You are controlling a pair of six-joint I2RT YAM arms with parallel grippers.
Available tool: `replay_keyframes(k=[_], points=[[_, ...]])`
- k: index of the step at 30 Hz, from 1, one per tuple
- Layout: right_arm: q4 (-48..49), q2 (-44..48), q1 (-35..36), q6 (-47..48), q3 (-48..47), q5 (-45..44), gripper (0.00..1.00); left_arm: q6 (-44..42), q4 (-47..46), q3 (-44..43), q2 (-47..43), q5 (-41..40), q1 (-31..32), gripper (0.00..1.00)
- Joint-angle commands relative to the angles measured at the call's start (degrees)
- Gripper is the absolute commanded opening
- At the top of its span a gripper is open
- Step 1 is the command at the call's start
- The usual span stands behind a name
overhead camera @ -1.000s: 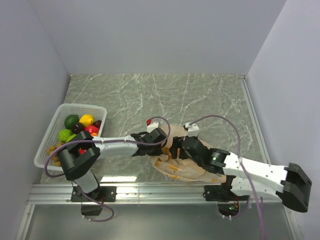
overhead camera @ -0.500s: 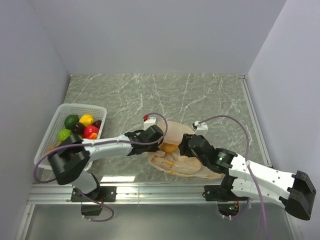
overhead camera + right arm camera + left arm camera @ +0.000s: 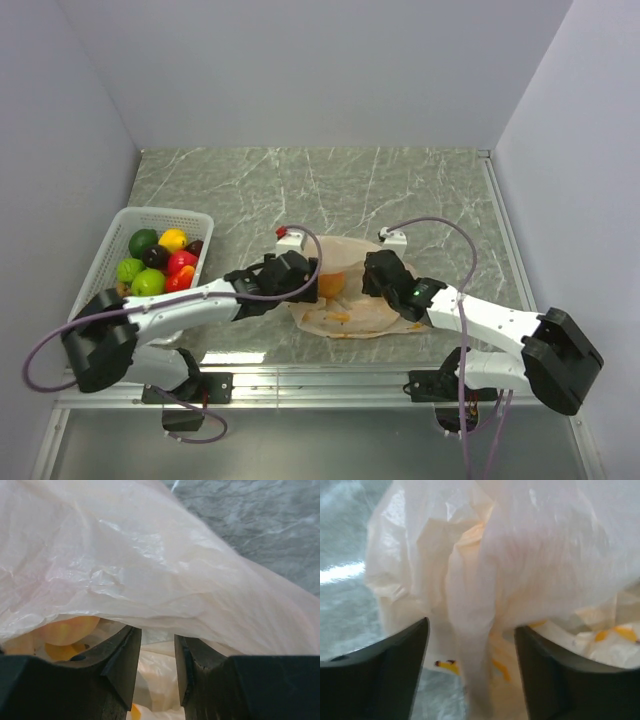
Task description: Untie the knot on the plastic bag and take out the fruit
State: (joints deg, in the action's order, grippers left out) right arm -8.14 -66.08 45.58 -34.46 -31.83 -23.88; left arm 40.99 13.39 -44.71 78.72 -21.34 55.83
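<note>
The pale-peach plastic bag [image 3: 345, 300] lies crumpled on the marble table between my two grippers. A peach-orange fruit [image 3: 333, 283] shows at its left opening and appears again in the right wrist view as a rounded fruit [image 3: 65, 630] under the film. My left gripper [image 3: 298, 277] is at the bag's left edge. In its wrist view the left gripper [image 3: 471, 627] is open, with a loose fold of the bag [image 3: 470, 605] hanging between the wide jaws. My right gripper [image 3: 377, 274] is at the right edge. There the right gripper [image 3: 156, 632] has a narrow gap, its tips tucked under the bag's upper layer [image 3: 150, 570]. The knot is hidden.
A white lattice basket [image 3: 120, 225] stands at the left wall holding several fruits, among them a dark green one [image 3: 143, 241], a yellow one [image 3: 173, 239] and a red one [image 3: 181, 262]. The left arm reaches across the table in front of the basket. Side walls close in left and right.
My left gripper has opened and let the bag's plastic go. My right gripper has narrowed and moved up to the bag's right edge. The bag has sunk flatter, and the orange fruit now shows.
</note>
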Motion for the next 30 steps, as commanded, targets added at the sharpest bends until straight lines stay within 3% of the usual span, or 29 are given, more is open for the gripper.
replay_keyframes(k=[1, 3, 5, 7, 10, 16, 21, 30], points=[[4.5, -2.5, -0.2, 1.0, -3.1, 1.5, 0.39, 0.8, -0.3, 0.9, -9.9, -3.6, 0.0, 0.83], [4.8, -2.6, -0.2, 0.8, -3.4, 2.0, 0.39, 1.5, 1.7, 0.9, -16.5, -5.4, 0.2, 0.94], [5.0, -2.2, -0.1, 1.1, -3.5, 2.1, 0.39, 2.2, 3.6, 0.0, -20.8, -8.1, 0.5, 0.95], [4.9, -1.8, -0.1, 1.4, -3.8, 2.3, 0.39, 1.5, 4.7, -1.9, -25.4, -8.4, 1.7, 0.92], [4.5, -1.3, -0.1, 1.6, -4.3, 2.4, 0.39, 1.1, 3.7, -6.2, -25.7, -6.4, 5.7, 0.8], [4.8, -1.2, -0.1, 0.9, -4.0, 2.7, 0.39, 3.7, -1.0, -12.4, -11.3, -0.2, 11.3, 0.71], [4.6, -0.6, -0.2, 0.2, -2.8, 2.3, 0.38, 6.3, 0.4, -14.4, -0.9, -4.9, 11.2, 0.69], [5.2, 0.7, -1.2, -1.7, -0.2, 3.2, 0.38, 8.5, -3.6, -12.2, 8.1, -10.7, 6.2, 0.67]])
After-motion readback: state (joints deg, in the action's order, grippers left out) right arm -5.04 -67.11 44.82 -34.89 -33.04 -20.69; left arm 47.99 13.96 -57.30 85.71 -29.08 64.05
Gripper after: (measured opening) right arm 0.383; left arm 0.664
